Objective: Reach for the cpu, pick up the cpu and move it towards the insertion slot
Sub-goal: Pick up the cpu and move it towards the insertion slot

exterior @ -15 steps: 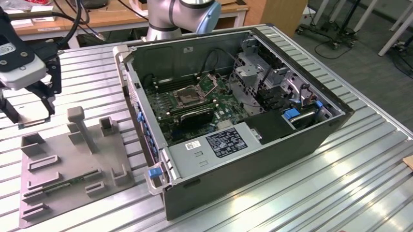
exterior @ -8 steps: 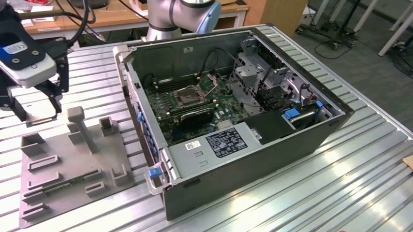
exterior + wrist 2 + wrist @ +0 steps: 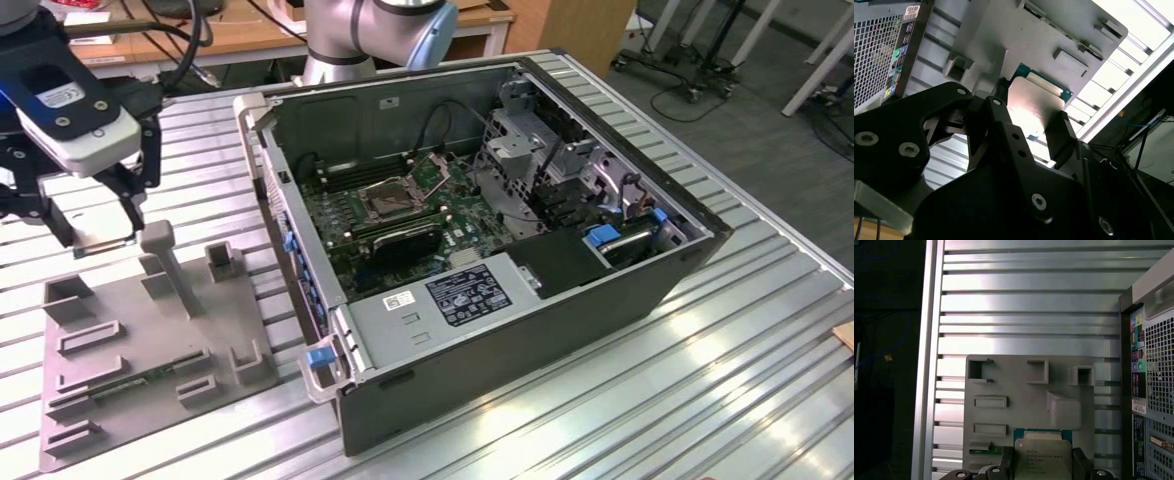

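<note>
Your gripper [image 3: 1031, 107] sits nearest in the second wrist view, jaws closed on opposite edges of the cpu [image 3: 1043, 452] — reach and grasp judged done. Beyond it lies the grey fixture [image 3: 1019, 387]. The exterior view suggests the cpu is lifted above it, though you cannot confirm clearance. Furthest off, the insertion slot [image 3: 390, 197] inside the open computer case [image 3: 534, 330] is well apart — transfer not yet made. The gripper's own body hides the contact lines, and the cpu's near edge is cut off.
</note>
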`<state>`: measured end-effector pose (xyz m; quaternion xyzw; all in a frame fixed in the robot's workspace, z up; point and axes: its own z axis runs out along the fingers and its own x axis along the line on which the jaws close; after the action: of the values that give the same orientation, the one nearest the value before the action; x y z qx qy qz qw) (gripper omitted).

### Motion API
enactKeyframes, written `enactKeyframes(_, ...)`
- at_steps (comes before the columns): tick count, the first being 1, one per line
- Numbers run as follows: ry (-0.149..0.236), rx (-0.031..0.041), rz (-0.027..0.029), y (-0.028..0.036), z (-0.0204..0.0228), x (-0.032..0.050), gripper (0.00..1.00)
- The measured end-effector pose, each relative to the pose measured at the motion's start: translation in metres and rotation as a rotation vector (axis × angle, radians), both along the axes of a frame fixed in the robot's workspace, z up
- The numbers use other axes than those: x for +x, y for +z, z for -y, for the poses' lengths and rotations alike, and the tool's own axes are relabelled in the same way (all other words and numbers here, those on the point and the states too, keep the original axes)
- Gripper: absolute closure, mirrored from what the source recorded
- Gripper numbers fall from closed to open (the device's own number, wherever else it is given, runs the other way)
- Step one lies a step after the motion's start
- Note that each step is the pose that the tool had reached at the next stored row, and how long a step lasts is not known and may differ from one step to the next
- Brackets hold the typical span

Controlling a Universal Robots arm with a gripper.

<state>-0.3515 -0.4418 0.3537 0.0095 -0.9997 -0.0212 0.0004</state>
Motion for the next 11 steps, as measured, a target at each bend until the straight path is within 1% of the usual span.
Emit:
enactKeyframes(4, 0.0, 0.0001, 0.0001, 0.0, 0.0, 0.0053, 0.46)
enactKeyframes(5, 0.0, 0.0001, 0.0001, -0.0001, 0.0, 0.0087, 0.46)
enactKeyframes(11, 0.0, 0.0001, 0.0001, 0.0, 0.0, 0.0164, 0.46)
